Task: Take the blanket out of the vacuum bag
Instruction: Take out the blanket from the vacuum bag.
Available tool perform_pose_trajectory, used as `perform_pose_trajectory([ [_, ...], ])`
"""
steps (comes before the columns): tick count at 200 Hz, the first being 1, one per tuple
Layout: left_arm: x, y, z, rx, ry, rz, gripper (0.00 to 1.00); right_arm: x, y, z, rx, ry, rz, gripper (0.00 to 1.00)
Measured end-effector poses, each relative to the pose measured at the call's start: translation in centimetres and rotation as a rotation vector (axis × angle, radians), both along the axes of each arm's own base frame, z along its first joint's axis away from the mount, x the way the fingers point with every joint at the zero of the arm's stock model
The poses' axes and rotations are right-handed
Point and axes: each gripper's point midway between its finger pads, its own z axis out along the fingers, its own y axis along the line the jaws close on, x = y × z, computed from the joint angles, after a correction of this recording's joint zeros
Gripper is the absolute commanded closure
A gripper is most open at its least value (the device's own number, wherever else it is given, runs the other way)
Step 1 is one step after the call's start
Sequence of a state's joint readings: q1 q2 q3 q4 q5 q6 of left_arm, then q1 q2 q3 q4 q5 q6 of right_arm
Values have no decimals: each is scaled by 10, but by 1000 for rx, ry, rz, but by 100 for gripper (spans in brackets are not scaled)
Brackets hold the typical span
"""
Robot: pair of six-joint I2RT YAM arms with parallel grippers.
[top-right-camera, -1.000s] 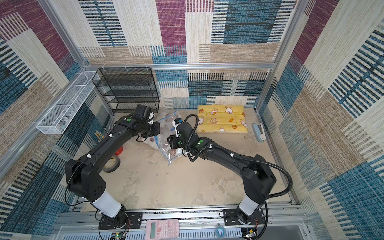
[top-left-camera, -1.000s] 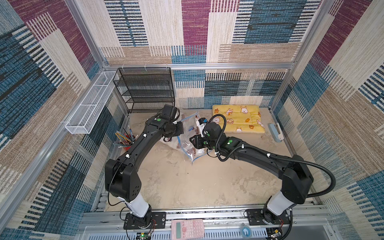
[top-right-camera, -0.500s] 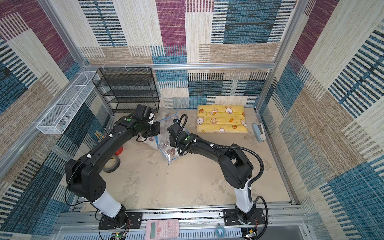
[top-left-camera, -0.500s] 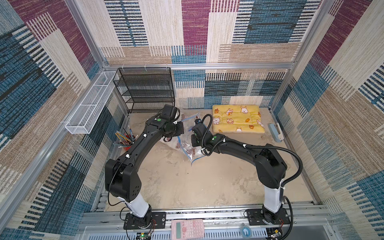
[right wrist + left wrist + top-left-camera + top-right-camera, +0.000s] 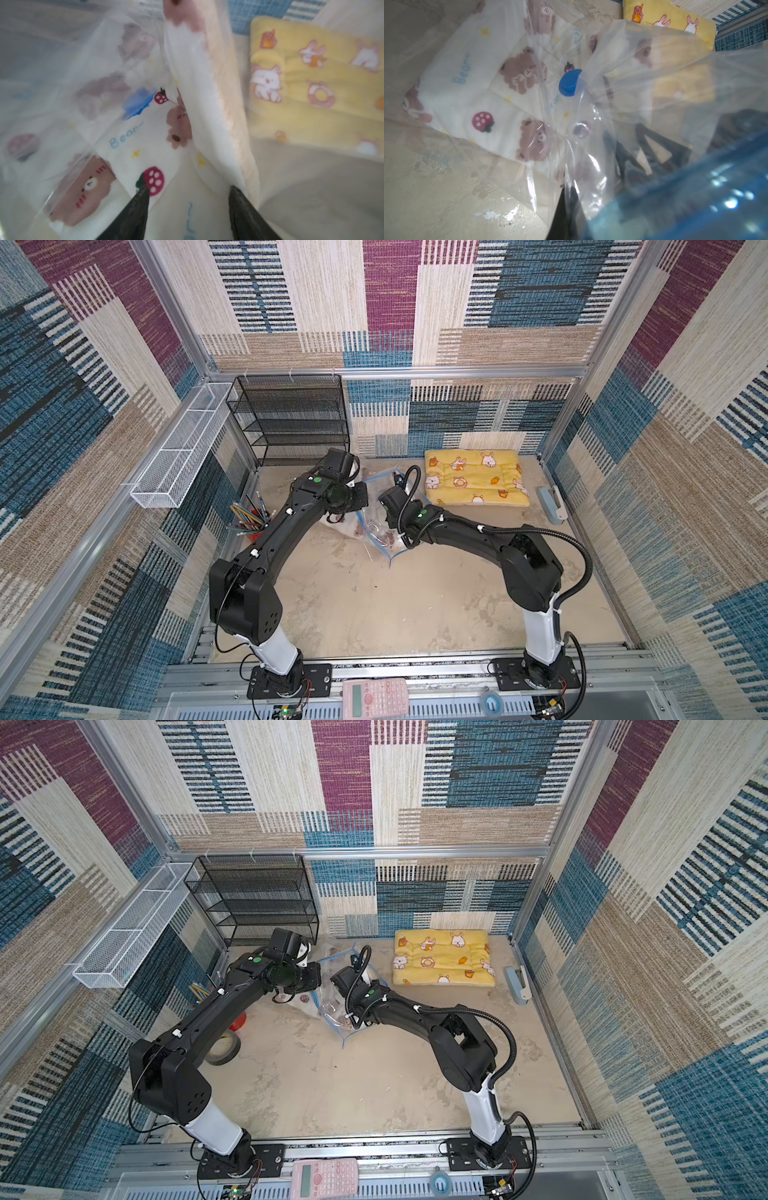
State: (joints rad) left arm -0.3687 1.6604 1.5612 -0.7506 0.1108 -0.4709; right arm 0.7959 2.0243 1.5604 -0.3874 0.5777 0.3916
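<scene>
The vacuum bag [image 5: 376,533] lies crumpled on the table between the two arms, seen in both top views. Inside it lies the blanket [image 5: 477,87], white with brown bears and strawberries. The bag's blue valve cap [image 5: 570,83] rests over the blanket. My left gripper [image 5: 566,203] is shut on the bag's plastic next to the blue zip strip [image 5: 695,197] and holds that edge up. My right gripper [image 5: 188,188] is inside the bag, open. A raised fold of the blanket [image 5: 207,104] stands between its two fingers.
A yellow bunny-print pad [image 5: 478,483] lies at the back right, close behind the bag. A black mesh rack [image 5: 291,423] stands at the back left, a pencil cup [image 5: 249,518] and a tape roll [image 5: 224,1048] at the left, a blue-grey stapler [image 5: 550,499] by the right wall.
My right arm has folded at the elbow and lowered its gripper into the bag, and its jaws have opened wider. My left arm has stayed still, holding the bag.
</scene>
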Motion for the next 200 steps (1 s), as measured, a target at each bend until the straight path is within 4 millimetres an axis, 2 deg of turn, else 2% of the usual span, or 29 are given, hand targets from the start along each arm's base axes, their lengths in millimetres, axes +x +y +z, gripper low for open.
perform_pose_trajectory([
  [38,-1,0,1,-3,-2,-2,100,5,-3,-14,-22,29,-10,35],
  [62,-1,-3,3,-17,-5,-11,100,7,4,-27,86,91,47,40],
  [76,-1,-4,3,-21,-4,-14,100,0,10,-34,158,140,105,43],
  [88,-1,-4,3,-21,-4,-14,100,-6,16,-32,218,160,149,48],
  [111,-1,-4,3,-21,-4,-14,100,-9,36,-16,344,166,236,56],
  [128,-1,-4,3,-21,-4,-14,100,-7,40,-10,404,169,260,60],
  [149,-1,-4,3,-22,-5,-14,100,-11,41,-8,458,190,287,59],
  [170,0,-4,4,-23,-9,-14,100,-11,43,-4,476,187,292,49],
  [200,0,-5,4,-25,-11,-15,100,0,25,-1,401,144,199,45],
])
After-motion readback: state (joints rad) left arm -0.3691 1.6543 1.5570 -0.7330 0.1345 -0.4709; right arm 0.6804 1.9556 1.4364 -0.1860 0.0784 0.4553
